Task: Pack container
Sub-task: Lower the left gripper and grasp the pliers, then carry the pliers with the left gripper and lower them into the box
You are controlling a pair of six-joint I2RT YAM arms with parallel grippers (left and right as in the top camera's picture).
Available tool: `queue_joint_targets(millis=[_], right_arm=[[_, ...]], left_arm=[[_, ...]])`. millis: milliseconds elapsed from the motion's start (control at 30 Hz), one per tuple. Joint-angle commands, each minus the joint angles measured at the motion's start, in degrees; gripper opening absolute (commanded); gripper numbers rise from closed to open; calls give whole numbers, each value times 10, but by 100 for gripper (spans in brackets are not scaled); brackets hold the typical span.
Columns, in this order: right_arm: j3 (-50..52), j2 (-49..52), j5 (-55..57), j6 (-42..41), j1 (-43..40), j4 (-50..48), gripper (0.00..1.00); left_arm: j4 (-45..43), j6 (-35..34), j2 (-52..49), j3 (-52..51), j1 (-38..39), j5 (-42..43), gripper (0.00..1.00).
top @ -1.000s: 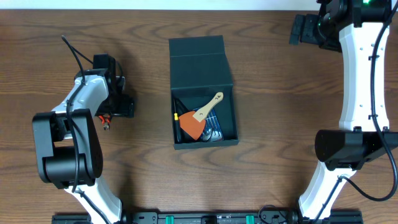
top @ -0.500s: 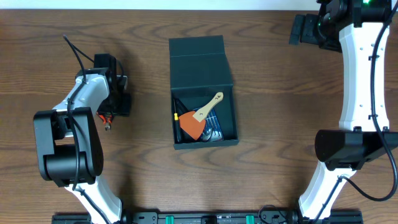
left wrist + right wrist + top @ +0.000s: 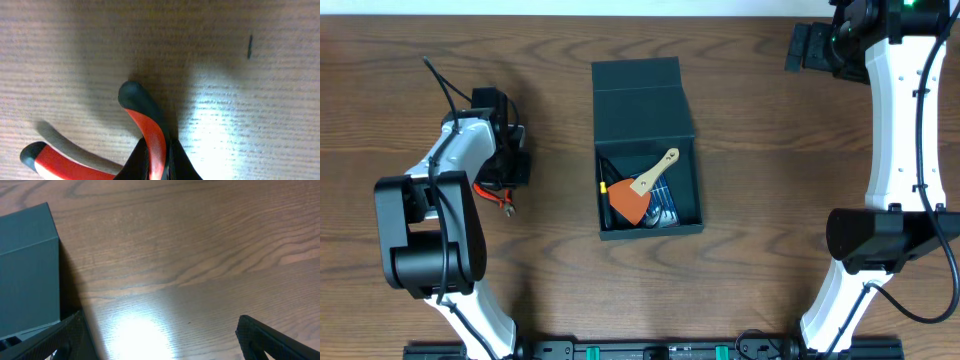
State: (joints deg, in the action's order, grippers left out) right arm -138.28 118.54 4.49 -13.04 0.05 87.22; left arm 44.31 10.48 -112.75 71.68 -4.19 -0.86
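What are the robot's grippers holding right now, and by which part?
The left gripper pinches the red-handled pliers by one handle. The right gripper is open and holds nothing.

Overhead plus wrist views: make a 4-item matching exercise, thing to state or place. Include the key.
Column 1
1. container
2. wooden-handled scraper
3. red-handled pliers
4. right gripper

Column 2
a. lying inside the container
b. open, holding nothing
c. lid flipped back, contents showing
d. one handle pinched in the shut left gripper

Pairs: 1-c, 2-a, 3-d, 4-b
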Motion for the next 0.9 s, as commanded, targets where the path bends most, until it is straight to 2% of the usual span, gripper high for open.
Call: queue_joint_targets(millis=[0, 333, 733, 867], right_arm=[[-6, -6, 0, -6, 0, 0, 99], [-6, -6, 0, -7, 0, 0, 99], [-6, -6, 0, -6, 0, 0, 99], [-6, -6, 0, -6, 0, 0, 99]], left_arm=[[22, -3, -28, 6, -3, -12, 6], [99, -33, -12, 103, -2, -14, 6], [249, -50, 5, 303, 19, -10, 6], [285, -50, 5, 359, 53, 55, 6]])
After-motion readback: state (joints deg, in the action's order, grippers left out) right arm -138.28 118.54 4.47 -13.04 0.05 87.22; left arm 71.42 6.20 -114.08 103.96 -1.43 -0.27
